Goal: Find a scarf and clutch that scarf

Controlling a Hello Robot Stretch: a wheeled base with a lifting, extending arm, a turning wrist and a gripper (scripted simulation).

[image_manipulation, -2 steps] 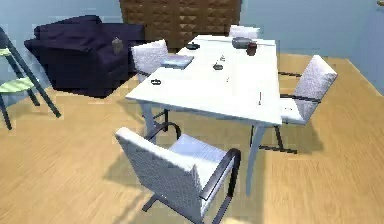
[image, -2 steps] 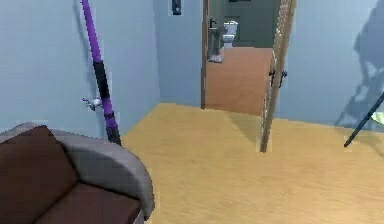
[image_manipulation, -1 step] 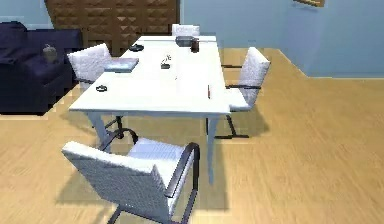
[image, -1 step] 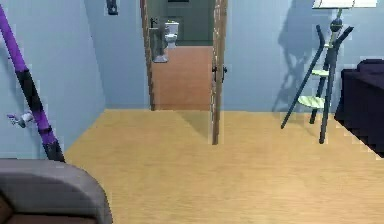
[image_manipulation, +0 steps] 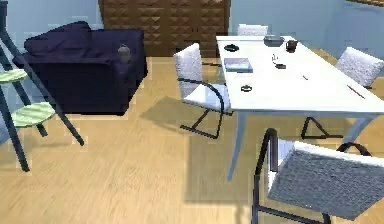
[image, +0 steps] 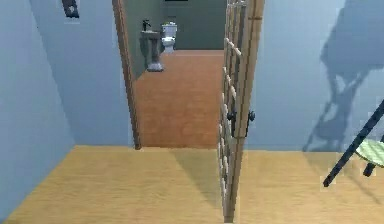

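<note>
**Forward view.** An open doorway [image: 175,75] occupies the centre of the frame, set in a blue wall [image: 300,70]. A wooden door [image: 235,110] stands ajar at the doorway's right side, edge-on to the camera, with a dark handle [image: 240,118] at mid height. Beyond the doorway lies a reddish-brown floor. At its far end, in the upper centre, stand a white pedestal sink [image: 152,45] and, just right of it, a white toilet [image: 169,35]. The near floor [image: 120,185] is light wood. At the right edge, a dark-framed step rack [image: 360,150] leans across the frame.

**Arm side view.** A dark navy sofa [image_manipulation: 80,65] sits at upper left. A small grey object [image_manipulation: 123,52] rests on its right armrest; what it is cannot be told. The step rack [image_manipulation: 30,112], with green-striped treads, stands at the left edge, just in front of the sofa. A white table [image_manipulation: 300,85] fills the right half. Four white-cushioned, dark-framed chairs surround it: left [image_manipulation: 200,80], far end [image_manipulation: 252,30], right [image_manipulation: 358,65] and lower right [image_manipulation: 320,175]. A flat grey book [image_manipulation: 238,66], a dark bowl [image_manipulation: 272,41] and a dark cup [image_manipulation: 291,46] rest on the table. A brown panelled cabinet [image_manipulation: 170,18] spans the top centre.

**Arm and gripper.** The arm's pose and the state of the gripper's fingers cannot be told.

**Task object.** The scarf's location cannot be told.
</note>
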